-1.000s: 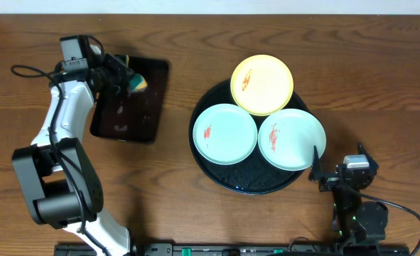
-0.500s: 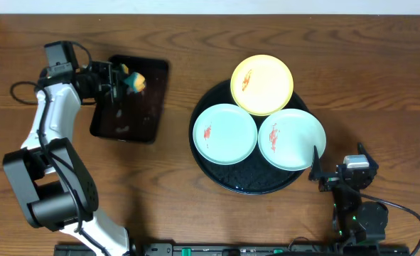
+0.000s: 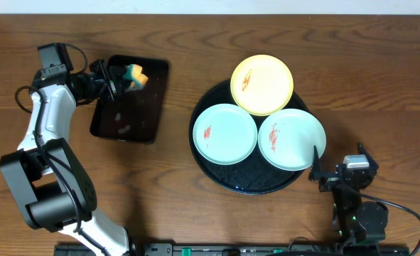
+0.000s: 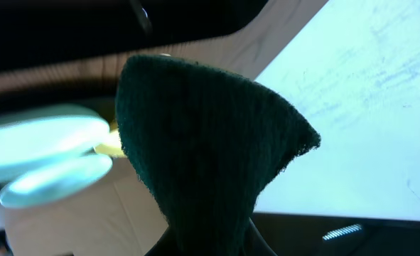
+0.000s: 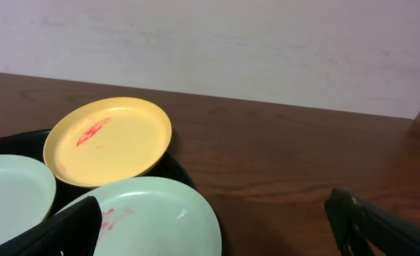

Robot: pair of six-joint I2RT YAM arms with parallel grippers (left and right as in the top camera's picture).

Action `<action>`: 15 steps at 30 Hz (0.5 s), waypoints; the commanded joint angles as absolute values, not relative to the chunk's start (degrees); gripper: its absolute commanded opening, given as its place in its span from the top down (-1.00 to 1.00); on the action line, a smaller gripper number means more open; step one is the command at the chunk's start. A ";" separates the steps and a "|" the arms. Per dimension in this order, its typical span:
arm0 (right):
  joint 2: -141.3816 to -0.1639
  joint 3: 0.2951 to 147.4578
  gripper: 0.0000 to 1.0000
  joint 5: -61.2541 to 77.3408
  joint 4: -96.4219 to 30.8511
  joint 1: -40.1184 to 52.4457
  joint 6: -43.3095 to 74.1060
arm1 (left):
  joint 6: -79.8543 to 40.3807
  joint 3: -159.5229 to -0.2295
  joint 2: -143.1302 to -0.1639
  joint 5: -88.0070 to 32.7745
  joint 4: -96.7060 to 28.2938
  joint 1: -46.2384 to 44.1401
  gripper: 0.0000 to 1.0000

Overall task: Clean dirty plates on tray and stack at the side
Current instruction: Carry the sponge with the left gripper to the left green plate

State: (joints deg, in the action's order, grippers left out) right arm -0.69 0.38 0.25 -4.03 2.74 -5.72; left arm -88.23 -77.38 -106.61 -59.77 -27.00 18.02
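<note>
The left gripper [image 3: 117, 77] is clamped on a yellow sponge [image 3: 133, 73] with a dark green scouring face. It holds the sponge above the far end of the rectangular black tray [image 3: 135, 117], at the left of the wooden surface [image 3: 195, 43]. In the left wrist view that green face fills the middle of the frame, with blurred pale plates beyond it.

The round black tray [image 3: 217, 178] sits right of centre and carries all three plates, each with red smears. The yellow plate [image 3: 261, 85] lies at the far side and overlaps the tray's rim. The two mint plates [image 3: 225, 133] [image 3: 291, 139] lie side by side nearer the robot.

The right gripper [image 3: 337, 158] is held well above the table beside the tray's near right edge, its fingers spread wide and holding nothing.
</note>
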 commanded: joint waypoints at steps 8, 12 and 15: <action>-0.49 0.32 -0.99 0.05 -4.27 2.24 -6.48 | -92.44 -78.59 -104.73 -64.93 -27.16 20.80 0.85; -0.49 0.32 -0.98 0.05 -4.27 2.24 -6.48 | -92.23 -78.59 -104.73 -64.88 -27.16 21.10 0.85; -0.49 0.32 -0.99 0.05 -4.27 2.24 -6.48 | -91.33 -78.59 -104.73 -64.55 -27.16 21.10 0.85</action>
